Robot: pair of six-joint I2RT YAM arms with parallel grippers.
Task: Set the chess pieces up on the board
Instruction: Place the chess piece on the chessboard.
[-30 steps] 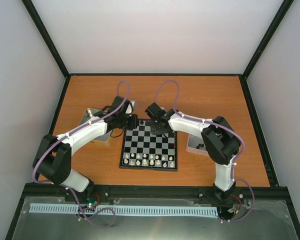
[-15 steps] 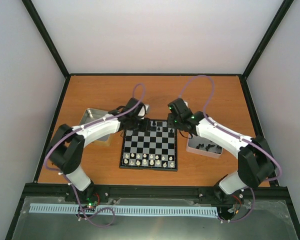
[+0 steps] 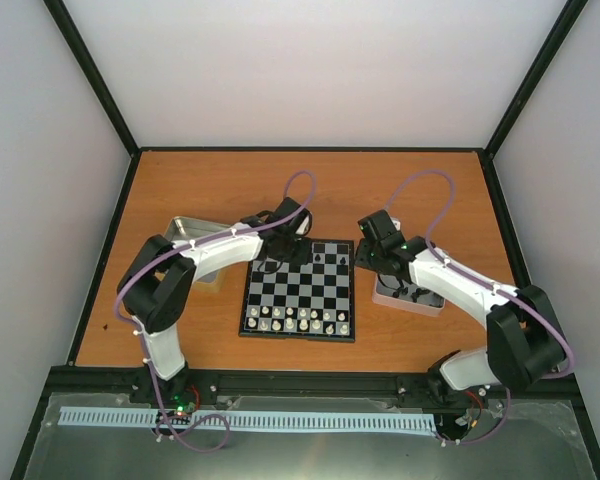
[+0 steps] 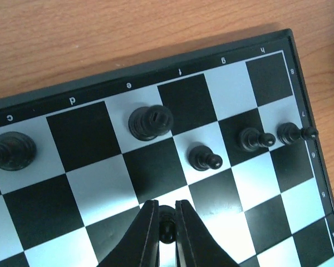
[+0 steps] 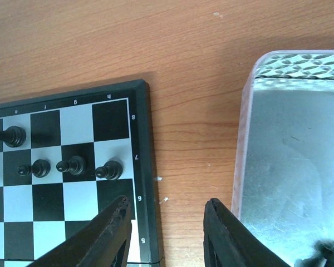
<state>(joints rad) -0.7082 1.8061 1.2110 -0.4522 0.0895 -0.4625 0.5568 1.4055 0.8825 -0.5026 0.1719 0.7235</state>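
Worktop (image 3: 430, 190) has the board (image 3: 298, 288) dead centre: whitish set (image 3: 298, 320) looks lined up on the near rows, black set (image 4: 150, 121) barely started at the far edge. My right tool (image 5: 167, 201) hangs apart, empty, beside the tray (image 5: 245, 139); left tool (image 4: 166, 204) is clamped on one black piece (image 4: 166, 229) above the board.

The left arm (image 3: 215, 252) rises from its base to an elbow at 12 o'clock, and its forearm then runs toward 2 o'clock. The left gripper (image 4: 166, 207) has its fingers (image 4: 145, 236) pinched tight on a black chess piece (image 4: 166, 229). The right arm (image 3: 450, 280) folds back toward 10 o'clock, and the right gripper (image 5: 167, 204) points down with its fingers spread apart.
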